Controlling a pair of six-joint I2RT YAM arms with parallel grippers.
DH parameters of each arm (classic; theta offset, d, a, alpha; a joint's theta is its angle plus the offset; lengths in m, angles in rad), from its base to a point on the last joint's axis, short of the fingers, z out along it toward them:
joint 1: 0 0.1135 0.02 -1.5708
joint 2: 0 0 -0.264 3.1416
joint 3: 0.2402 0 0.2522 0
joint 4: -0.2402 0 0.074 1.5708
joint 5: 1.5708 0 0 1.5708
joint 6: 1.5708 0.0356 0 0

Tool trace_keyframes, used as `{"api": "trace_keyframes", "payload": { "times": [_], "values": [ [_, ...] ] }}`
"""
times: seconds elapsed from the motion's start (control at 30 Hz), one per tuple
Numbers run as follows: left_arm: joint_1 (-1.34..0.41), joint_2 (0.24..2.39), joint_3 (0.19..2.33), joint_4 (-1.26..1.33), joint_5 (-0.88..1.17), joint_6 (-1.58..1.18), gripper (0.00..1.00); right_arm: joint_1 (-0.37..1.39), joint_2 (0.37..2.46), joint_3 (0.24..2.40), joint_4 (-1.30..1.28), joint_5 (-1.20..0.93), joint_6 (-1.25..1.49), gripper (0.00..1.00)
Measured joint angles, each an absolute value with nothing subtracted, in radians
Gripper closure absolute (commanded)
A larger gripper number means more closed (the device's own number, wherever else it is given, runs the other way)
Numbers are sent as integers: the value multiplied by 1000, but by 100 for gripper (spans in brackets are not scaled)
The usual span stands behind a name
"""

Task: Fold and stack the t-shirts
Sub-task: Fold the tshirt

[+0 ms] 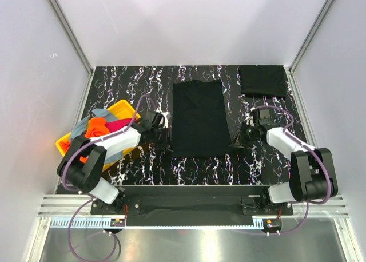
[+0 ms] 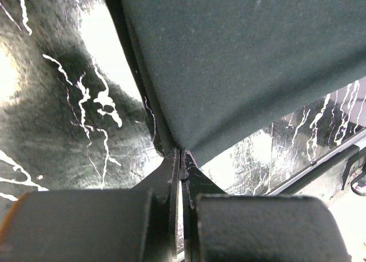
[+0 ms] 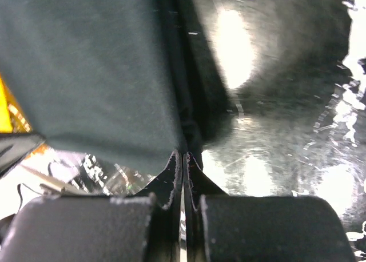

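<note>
Tray [image 1: 124,106]: yellow, near-left on table [image 1: 114,84]; holds orange tee [image 1: 96,128], magenta tee [image 1: 119,124] and grey-blue tee [image 1: 100,112], heaped.
Left claw [image 2: 180,154]: clenched on near-left corner of flat tee [image 1: 198,118].
Right claw [image 3: 183,157]: clenched on its near-right corner.
Flat tee: black, mid-table, long rectangle.
Folded tee [image 1: 262,80]: black, far-right corner.
Count: five tees seen, one tray.

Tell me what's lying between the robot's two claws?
A black t-shirt, spread flat on the table. The top view shows it between the left claw and the right claw, each pinching a near corner.
</note>
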State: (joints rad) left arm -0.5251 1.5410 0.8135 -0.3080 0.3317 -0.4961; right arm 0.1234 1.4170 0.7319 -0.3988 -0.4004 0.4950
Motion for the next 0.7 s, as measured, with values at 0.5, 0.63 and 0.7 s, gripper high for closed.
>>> {"api": "trace_keyframes", "payload": {
  "times": [0.5, 0.63, 0.7],
  "values": [
    [-548, 1553, 742, -241, 323, -543, 86, 124, 1391, 617, -361, -323, 608, 84],
    [-570, 1528, 742, -262, 312, -551, 63, 123, 1333, 618, -387, -316, 634, 56],
    [-579, 1490, 741, -283, 296, -554, 60, 123, 1287, 619, -415, -306, 649, 51]
  ]
}}
